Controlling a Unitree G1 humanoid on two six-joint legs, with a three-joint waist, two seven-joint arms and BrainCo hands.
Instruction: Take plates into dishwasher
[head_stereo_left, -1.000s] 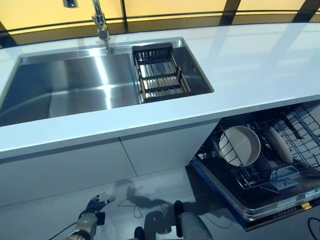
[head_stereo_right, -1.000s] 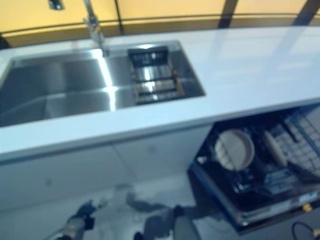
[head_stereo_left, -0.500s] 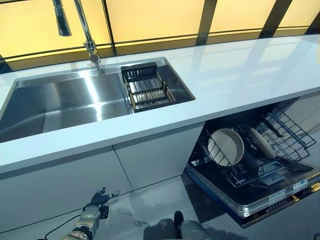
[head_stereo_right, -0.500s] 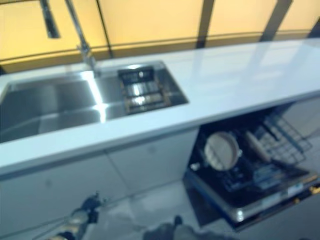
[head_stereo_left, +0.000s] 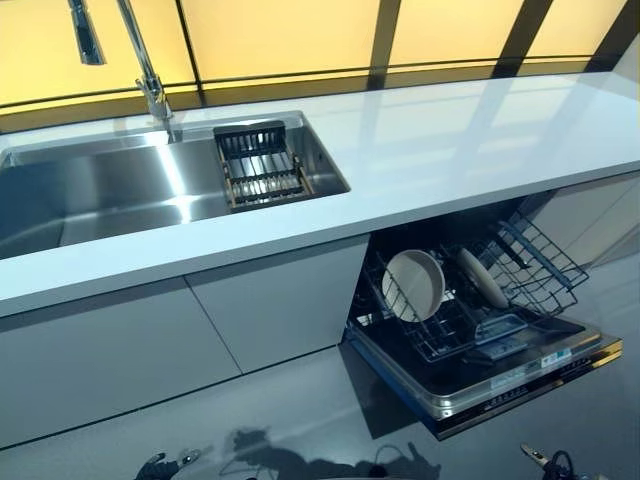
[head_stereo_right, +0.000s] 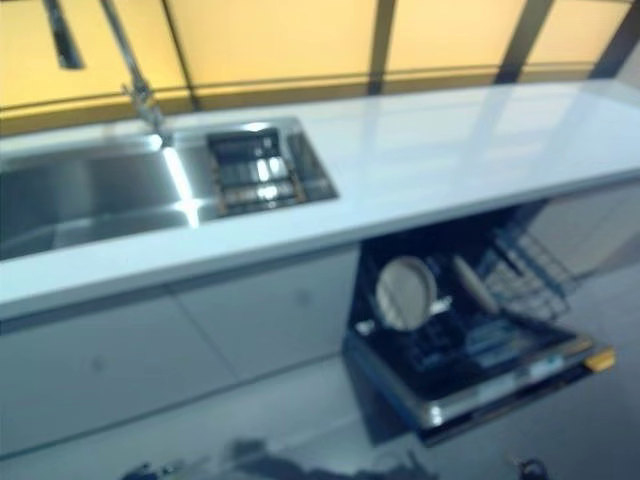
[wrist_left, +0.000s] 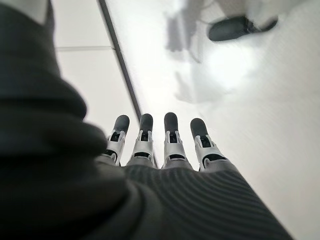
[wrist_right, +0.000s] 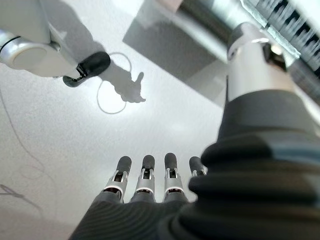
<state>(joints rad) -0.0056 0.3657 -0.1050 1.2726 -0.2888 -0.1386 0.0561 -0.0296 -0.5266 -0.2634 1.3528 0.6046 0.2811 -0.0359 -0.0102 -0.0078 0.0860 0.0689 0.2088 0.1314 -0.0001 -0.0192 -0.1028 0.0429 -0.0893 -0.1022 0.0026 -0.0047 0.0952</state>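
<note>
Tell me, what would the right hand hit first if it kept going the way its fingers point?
Probably just the floor. The right hand hangs open, holding nothing, fingers pointing down at bare floor; depth is hard to judge.

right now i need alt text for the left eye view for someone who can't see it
An open dishwasher under a white countertop has its lower rack pulled out, holding a round cream plate on edge and a second plate beside it. To the left, a steel sink holds a dark drain rack under a tall faucet.
</note>
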